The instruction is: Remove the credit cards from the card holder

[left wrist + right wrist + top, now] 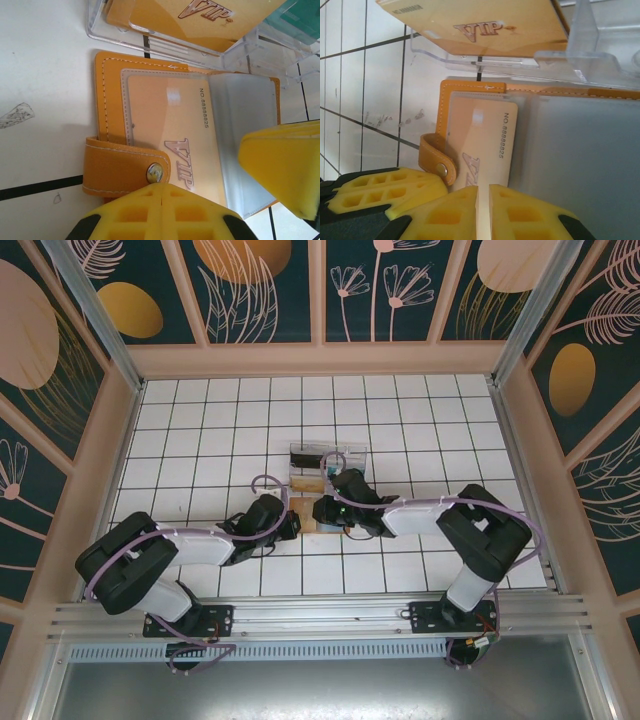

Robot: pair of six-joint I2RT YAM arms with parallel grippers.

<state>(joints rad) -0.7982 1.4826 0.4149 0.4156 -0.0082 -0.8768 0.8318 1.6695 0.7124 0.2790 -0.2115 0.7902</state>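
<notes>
The right gripper (pixel 483 192) stood at the bottom edge, and its two yellow fingers were slightly open around the lower end of a gold VIP card (pixel 482 127). This card lay in the open card holder (pixel 560 150). To the left, the left gripper (pixel 395 192) was just beside the holder's snap strap (pixel 432 150). Above, a clear tray (pixel 585 55) with another gold card (pixel 480 25) stood on the white tiled desk (pixel 370 90).

Overhead camera looks down; both wrist cameras closely share card holder (pixel 111 100)
</notes>
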